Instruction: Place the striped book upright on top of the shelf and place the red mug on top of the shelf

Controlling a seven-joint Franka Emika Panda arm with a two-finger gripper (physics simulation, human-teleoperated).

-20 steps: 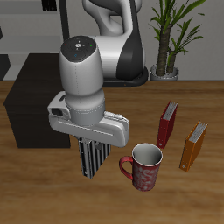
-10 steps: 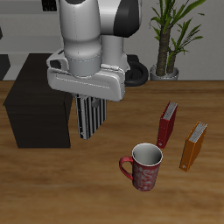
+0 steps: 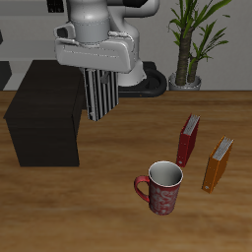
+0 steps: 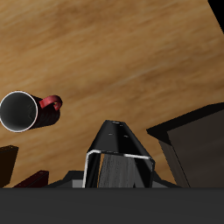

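Two views show this moment. In the exterior view, the white robot arm [image 3: 103,20] holds the thin book with black-and-white vertical stripes [image 3: 101,94] in the air. The book hangs upright below the pincer [image 3: 98,71], which is clenched on the upper edge of the book. The striped book is above the wooden surface [image 3: 118,148], just beside the low boxy dark brown-black shelf [image 3: 44,123], near its edge that faces the middle of the surface. The book does not touch the flat top of the shelf. The large red mug with a pale speckled pattern [image 3: 162,187] stands upright on the surface, nearer the front edge, well apart from the shelf. Its white-grey inside is visible and its curved handle points toward the shelf side. Beside the mug, farther back, a plain red book [image 3: 188,140] stands upright, and an orange book [image 3: 218,163] stands upright near it. A green plant in a pot [image 3: 192,39] stands behind the surface.

In the wrist view, the striped book [image 4: 120,157] is seen from above, between the fingers of the pincer, as a dark narrow shape with a pale edge. The dark shelf [image 4: 192,140] lies just beside it. The red mug [image 4: 22,110] is seen on the wooden surface [image 4: 114,52], with its round pale opening and its red handle, well apart from the book.
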